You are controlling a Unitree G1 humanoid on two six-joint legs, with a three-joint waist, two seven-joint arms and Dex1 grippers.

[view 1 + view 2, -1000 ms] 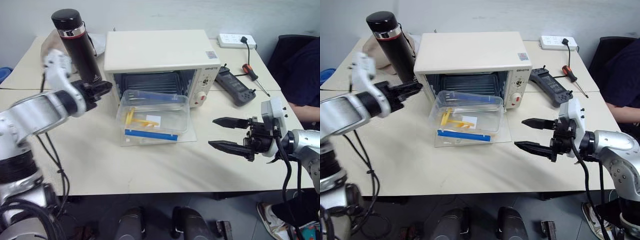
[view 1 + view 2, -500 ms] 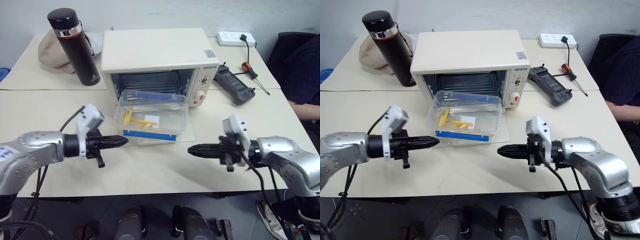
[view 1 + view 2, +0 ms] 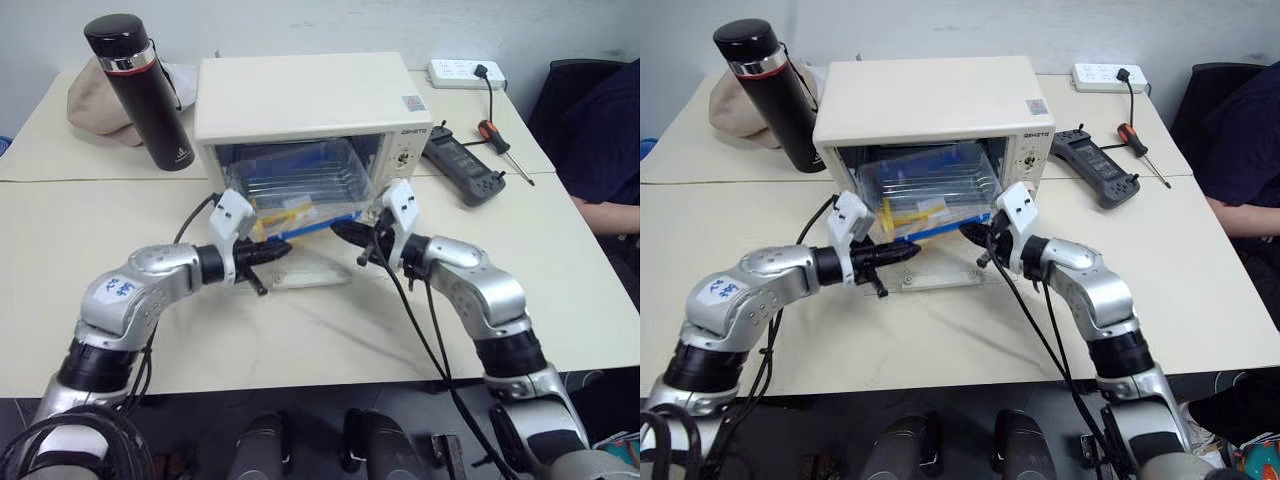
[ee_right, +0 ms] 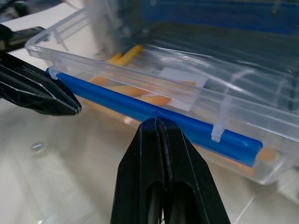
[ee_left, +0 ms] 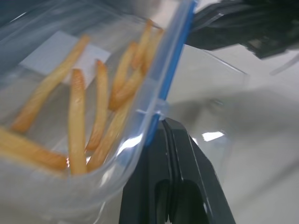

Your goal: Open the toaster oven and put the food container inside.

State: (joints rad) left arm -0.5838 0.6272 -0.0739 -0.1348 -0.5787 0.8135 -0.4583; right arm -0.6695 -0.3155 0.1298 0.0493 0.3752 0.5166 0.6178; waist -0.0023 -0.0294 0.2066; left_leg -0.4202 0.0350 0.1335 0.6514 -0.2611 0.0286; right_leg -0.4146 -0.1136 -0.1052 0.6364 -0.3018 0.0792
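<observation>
The cream-white toaster oven stands at mid-table, its glass door folded down flat on the table. The clear food container, holding yellow fries, sits tilted with its far end inside the oven opening and its blue clip toward me. My left gripper is shut, its tip against the container's near left corner. My right gripper is also shut, its tip pressed on the blue clip near the right end. The left wrist view shows the fingertips touching the clip's edge. Neither gripper clasps anything.
A black flask and a beige cloth stand left of the oven. To the right lie a black handheld device, a screwdriver and a power strip. A person's dark sleeve is at the far right.
Both grippers have shut and swung inward from the table's sides to the container's near edge. The container has gone from lying on the door to being partly inside the oven.
</observation>
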